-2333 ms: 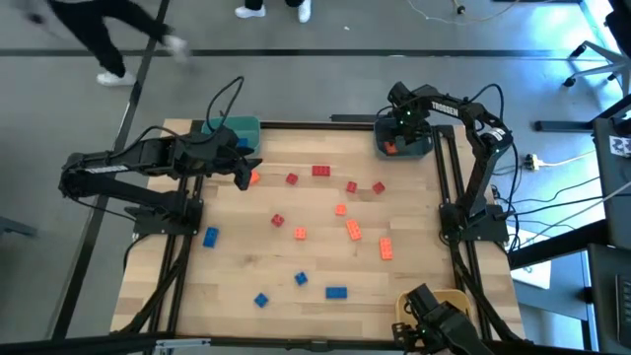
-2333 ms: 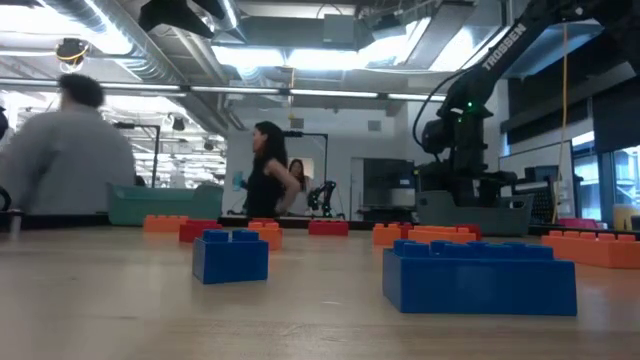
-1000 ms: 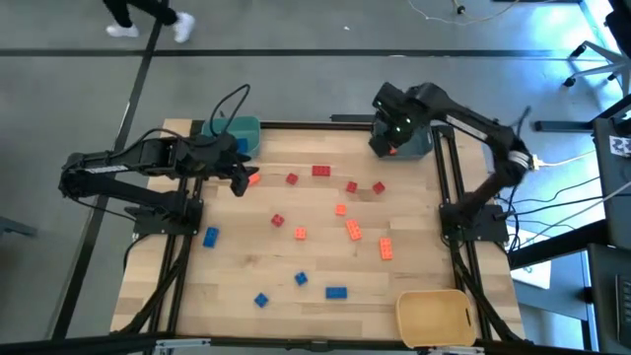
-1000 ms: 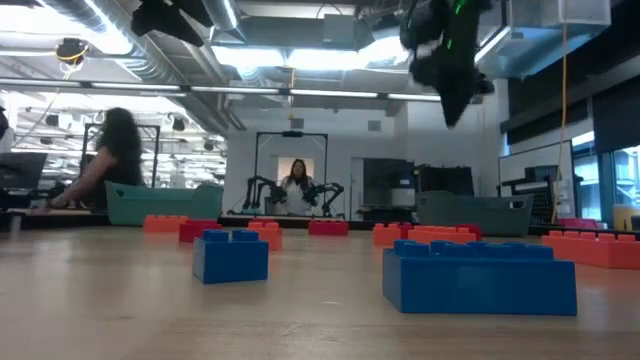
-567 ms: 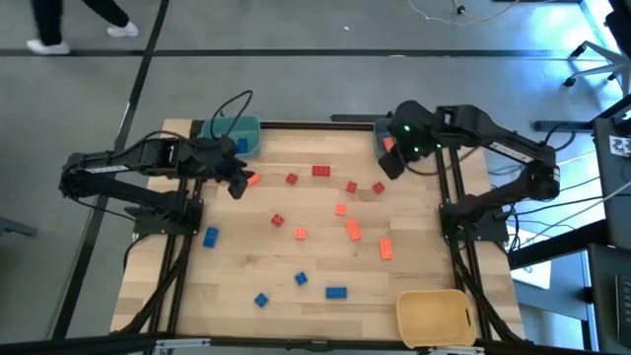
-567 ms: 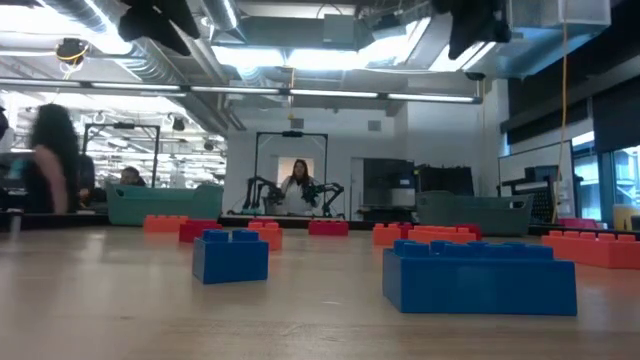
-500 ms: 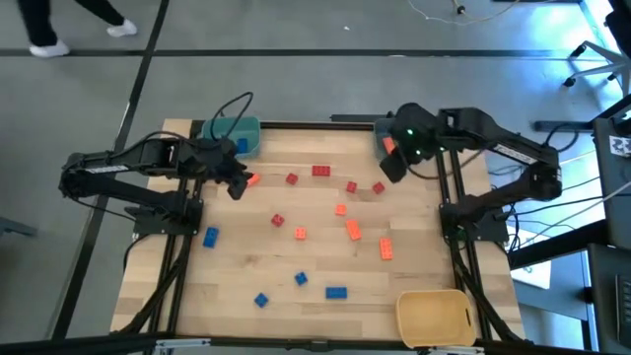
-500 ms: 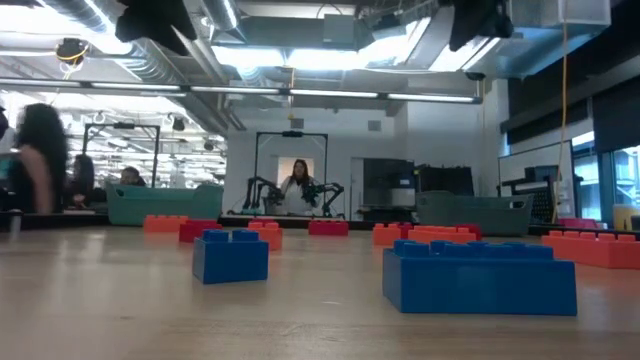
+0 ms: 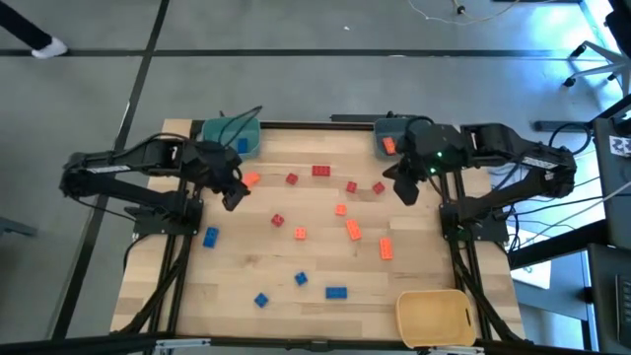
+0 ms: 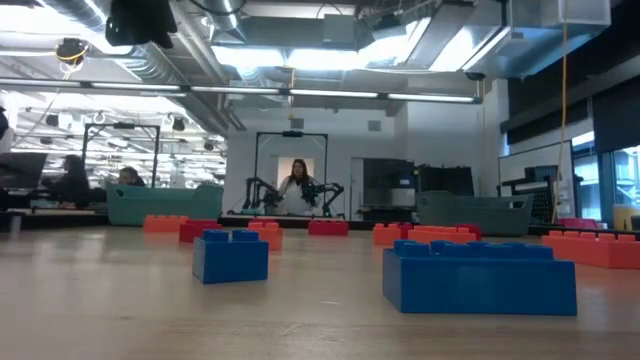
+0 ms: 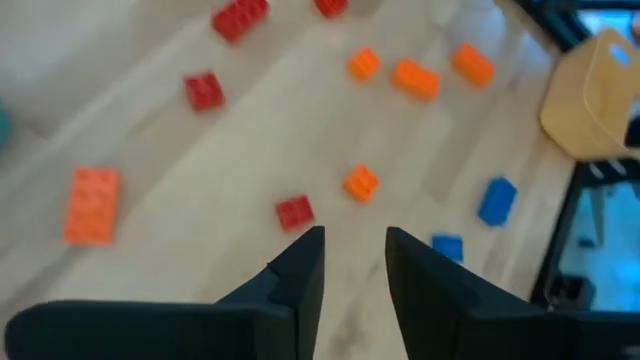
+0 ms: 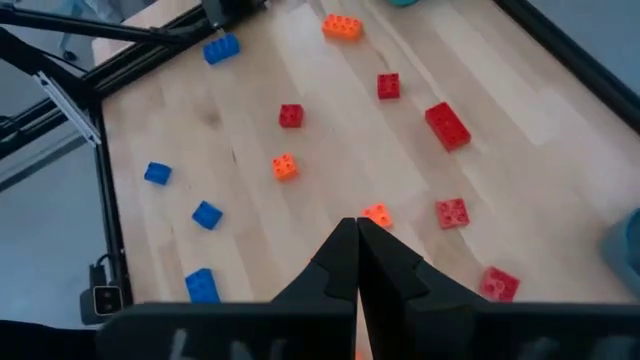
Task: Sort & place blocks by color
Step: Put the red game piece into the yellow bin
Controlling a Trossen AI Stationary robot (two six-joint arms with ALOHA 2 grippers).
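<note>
- Wooden table (image 9: 227, 286), open lab behind; my sort is barely begun.
- Blocks: red, orange and blue bricks lie scattered mid-table, e.g. red brick (image 9: 321, 171), orange brick (image 9: 385, 248), blue brick (image 9: 336, 292).
- Teal bin (image 9: 219, 129) holds one blue; grey-blue bin (image 9: 394, 128) one orange; yellow bin (image 9: 434, 316) looks bare.
- Left gripper (image 9: 232, 198): fingers part-spread, nothing between, above table near orange brick (image 9: 251, 179).
- Right gripper (image 9: 405, 192): fingers pressed together, empty.

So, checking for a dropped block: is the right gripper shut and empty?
Shut and empty: the right gripper's two dark fingers meet with nothing between them.
</note>
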